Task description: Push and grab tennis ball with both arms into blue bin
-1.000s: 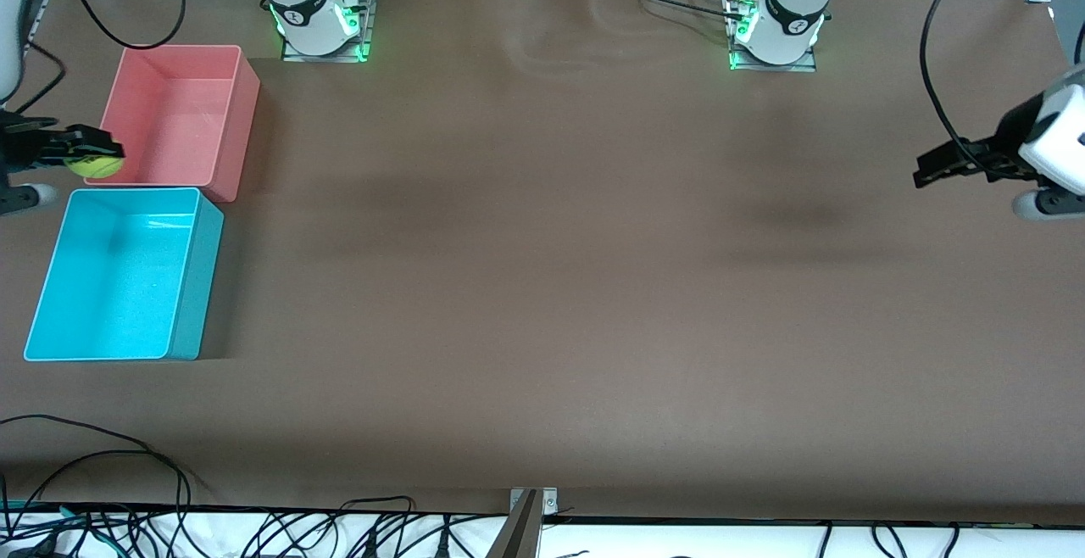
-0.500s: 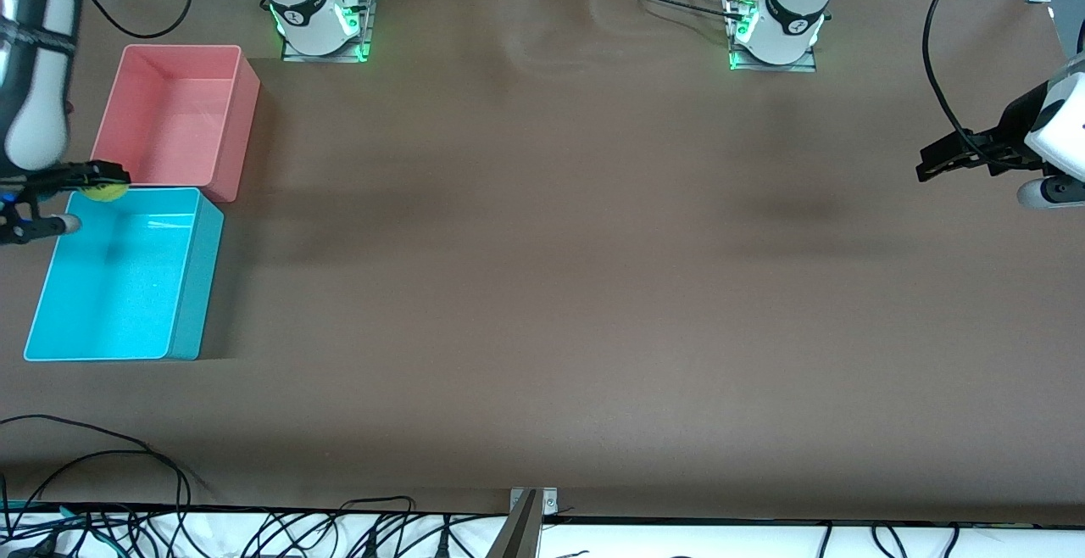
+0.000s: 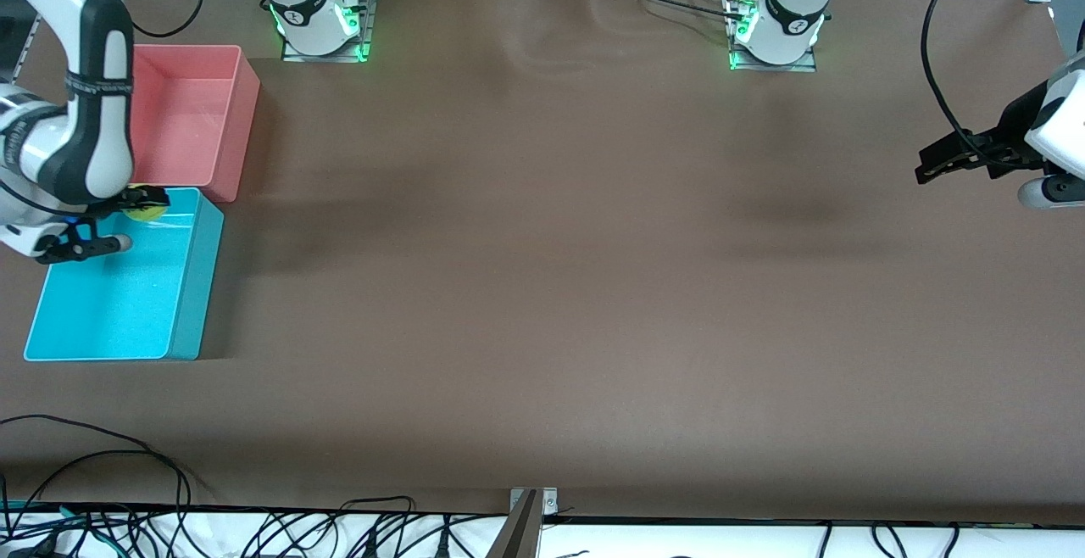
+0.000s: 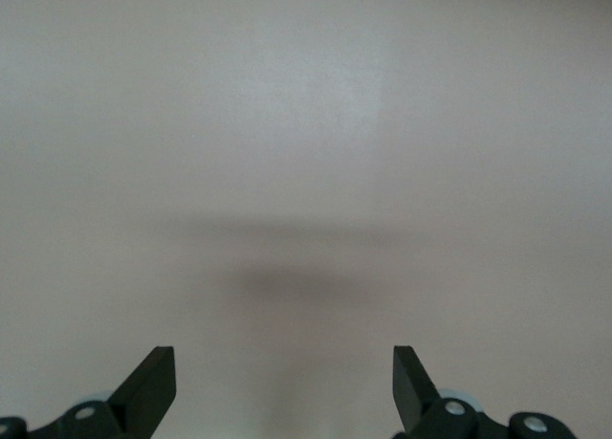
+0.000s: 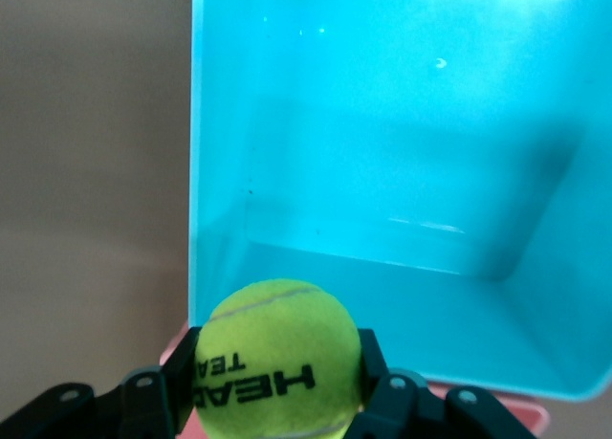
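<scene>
My right gripper (image 3: 146,202) is shut on the yellow-green tennis ball (image 3: 144,211) and holds it up over the blue bin (image 3: 195,287), at the bin's end next to the pink bin. In the right wrist view the ball (image 5: 277,361) sits between the two black fingers (image 5: 371,362), logo showing, with the blue bin's inside (image 5: 402,171) below it. My left gripper (image 3: 931,170) is open and empty, up over the bare table at the left arm's end. Its wrist view shows only the two fingertips (image 4: 153,382) and brown table.
A pink bin (image 3: 233,108) stands beside the blue bin, farther from the front camera. Cables lie along the table's front edge (image 3: 254,524).
My right arm has carried the ball from beside the pink bin toward the front camera, to over the blue bin. The left arm has barely moved.
</scene>
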Tool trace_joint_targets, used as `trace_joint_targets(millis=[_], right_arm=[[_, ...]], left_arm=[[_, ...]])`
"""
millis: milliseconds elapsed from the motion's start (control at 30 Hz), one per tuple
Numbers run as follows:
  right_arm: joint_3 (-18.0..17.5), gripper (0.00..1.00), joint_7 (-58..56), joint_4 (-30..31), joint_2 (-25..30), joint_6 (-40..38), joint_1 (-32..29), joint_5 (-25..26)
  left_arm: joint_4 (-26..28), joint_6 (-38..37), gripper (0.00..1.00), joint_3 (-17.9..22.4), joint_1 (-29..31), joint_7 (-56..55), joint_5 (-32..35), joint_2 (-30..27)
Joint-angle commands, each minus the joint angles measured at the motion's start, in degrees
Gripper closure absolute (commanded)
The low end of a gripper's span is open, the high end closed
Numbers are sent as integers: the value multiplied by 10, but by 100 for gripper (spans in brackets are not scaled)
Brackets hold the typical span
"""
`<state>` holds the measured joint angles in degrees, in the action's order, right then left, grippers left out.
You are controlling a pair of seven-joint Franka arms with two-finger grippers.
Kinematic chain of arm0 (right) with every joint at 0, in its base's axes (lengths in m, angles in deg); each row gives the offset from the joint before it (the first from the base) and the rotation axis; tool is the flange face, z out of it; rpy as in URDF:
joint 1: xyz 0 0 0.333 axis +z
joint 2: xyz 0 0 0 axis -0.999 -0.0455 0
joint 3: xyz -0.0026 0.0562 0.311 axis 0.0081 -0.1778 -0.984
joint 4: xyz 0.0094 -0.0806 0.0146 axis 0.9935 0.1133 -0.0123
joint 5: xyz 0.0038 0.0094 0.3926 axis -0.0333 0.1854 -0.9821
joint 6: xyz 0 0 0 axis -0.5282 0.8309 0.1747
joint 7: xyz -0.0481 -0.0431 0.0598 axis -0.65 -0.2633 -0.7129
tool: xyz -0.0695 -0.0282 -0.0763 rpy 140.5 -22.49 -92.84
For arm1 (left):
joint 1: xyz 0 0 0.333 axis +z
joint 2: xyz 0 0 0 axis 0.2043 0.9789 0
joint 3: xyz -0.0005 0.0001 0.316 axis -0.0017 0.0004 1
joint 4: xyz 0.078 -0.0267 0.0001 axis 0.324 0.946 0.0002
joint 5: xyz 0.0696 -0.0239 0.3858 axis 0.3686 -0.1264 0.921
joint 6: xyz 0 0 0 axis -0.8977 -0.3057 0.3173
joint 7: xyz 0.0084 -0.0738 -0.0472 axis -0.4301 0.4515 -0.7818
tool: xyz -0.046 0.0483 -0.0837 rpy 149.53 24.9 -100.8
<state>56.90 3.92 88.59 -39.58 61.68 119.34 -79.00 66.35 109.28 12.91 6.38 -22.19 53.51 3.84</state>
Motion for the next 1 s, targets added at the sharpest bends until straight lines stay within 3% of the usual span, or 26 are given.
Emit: trace_joint_targets(millis=[0, 267, 600, 733, 767, 800, 833, 967], right_arm=[[-12, 76, -32, 4, -28, 22, -22, -21], [-49, 76, -131, 0, -81, 55, -98, -96], [-72, 72, -128, 0, -87, 59, -116, -102], [-72, 52, -127, -1, -88, 59, -117, -102], [-72, 36, -127, -1, -88, 59, -117, -103], [-72, 14, -126, -1, -89, 60, -117, -103], [-72, 0, -126, -1, -91, 61, -117, -103], [-72, 0, -125, -7, -92, 58, -117, -103]], left_arm=[[-17, -2, 0, 4, -6, 13, -8, 14], [-17, -2, 0, 4, 0, 14, -8, 14], [-17, -3, 0, 5, 3, 14, -9, 12], [-17, -3, 0, 6, 3, 13, -9, 12], [-17, -3, 0, 6, 4, 13, -9, 12], [-17, -3, 0, 7, 4, 13, -9, 12], [-17, -3, 0, 7, 4, 13, -9, 12], [-18, -3, 0, 10, 5, 13, -9, 11]])
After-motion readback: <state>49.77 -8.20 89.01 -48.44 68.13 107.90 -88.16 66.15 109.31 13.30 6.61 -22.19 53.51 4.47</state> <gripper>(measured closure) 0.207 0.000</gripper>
